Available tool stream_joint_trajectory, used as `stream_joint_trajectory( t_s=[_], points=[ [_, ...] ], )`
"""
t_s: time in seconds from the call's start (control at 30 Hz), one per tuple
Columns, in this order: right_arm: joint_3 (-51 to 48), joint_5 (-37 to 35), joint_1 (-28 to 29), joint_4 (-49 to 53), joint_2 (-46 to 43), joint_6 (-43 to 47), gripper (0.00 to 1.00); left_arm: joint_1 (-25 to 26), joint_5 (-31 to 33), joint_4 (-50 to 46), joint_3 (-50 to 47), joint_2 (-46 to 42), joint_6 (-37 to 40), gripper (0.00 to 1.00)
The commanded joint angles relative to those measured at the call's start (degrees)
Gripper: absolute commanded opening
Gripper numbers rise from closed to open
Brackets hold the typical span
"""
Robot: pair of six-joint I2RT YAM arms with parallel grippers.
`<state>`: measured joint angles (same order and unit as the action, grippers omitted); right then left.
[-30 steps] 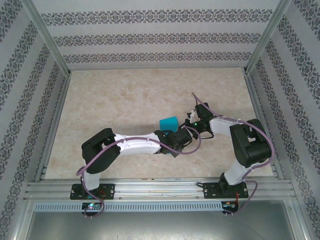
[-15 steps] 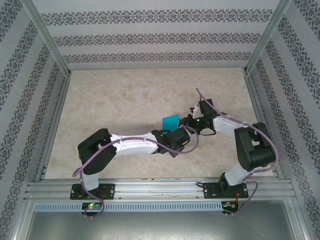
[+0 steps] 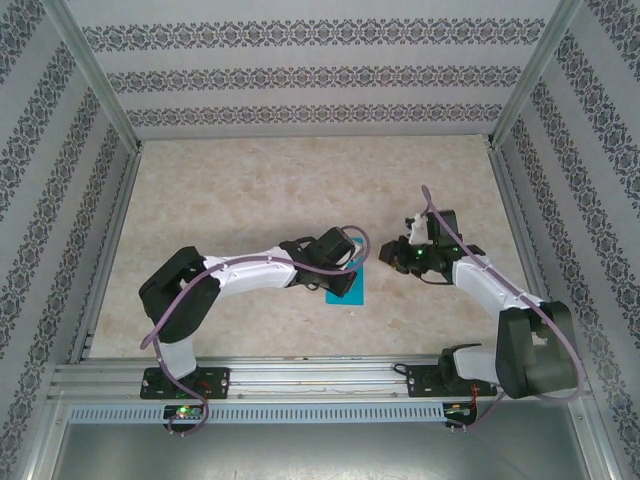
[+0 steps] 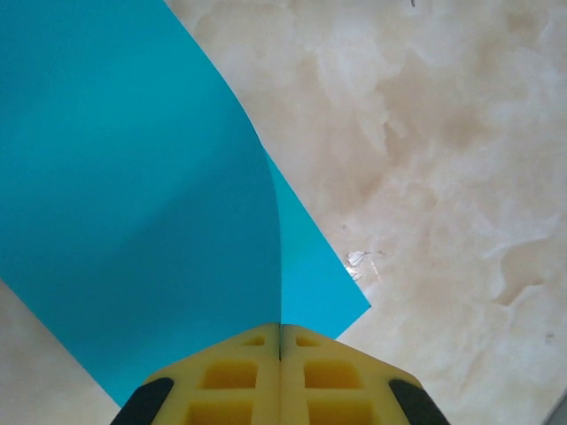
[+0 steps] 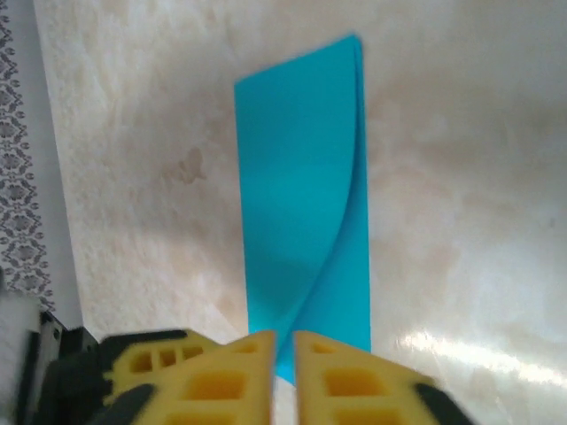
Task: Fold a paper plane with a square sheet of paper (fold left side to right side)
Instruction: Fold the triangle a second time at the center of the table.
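The square sheet of paper [image 3: 352, 292], doubled over, had come down onto the bench [image 3: 250, 190] under the left claw [image 4: 281, 332] (clamped on its upper flap), the right claw [image 5: 283, 345], closed empty, having withdrawn beside it: crease apparently unpressed.

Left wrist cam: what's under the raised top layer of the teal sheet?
The sheet's own lower layer: a strip of it shows past the top layer, lying on the table. The rest is covered by the top layer, so the fold line is hidden.
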<state>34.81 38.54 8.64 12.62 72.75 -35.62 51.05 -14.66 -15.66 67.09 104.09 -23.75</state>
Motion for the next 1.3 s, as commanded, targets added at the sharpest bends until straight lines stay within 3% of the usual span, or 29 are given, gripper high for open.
stream_joint_trajectory(
  t_s=[0.0,0.03,0.2,0.47,1.27],
  points=[
    [-4.24,0.32,3.1,-1.77,-1.89,-1.74,0.04,-1.71,-6.35,3.57,-0.74,-0.22,-5.04,0.0],
    [-5.45,-0.31,4.71,-3.11,-2.0,-2.88,0.0,-2.06,-7.12,3.91,-0.84,0.07,-5.48,0.0],
    [-8.97,-5.12,12.45,-8.21,-0.72,-7.51,0.0,-3.05,-8.77,3.49,-0.64,0.95,-6.39,0.0],
    [-9.08,-7.07,16.6,-12.1,4.83,-8.92,0.0,-3.75,-8.95,1.89,-0.68,1.55,-5.77,0.0],
    [-2.13,-10.71,16.84,-0.3,13.43,-0.52,0.0,-8.63,-11.27,-1.25,-1.54,2.59,4.5,0.0]
  ],
)
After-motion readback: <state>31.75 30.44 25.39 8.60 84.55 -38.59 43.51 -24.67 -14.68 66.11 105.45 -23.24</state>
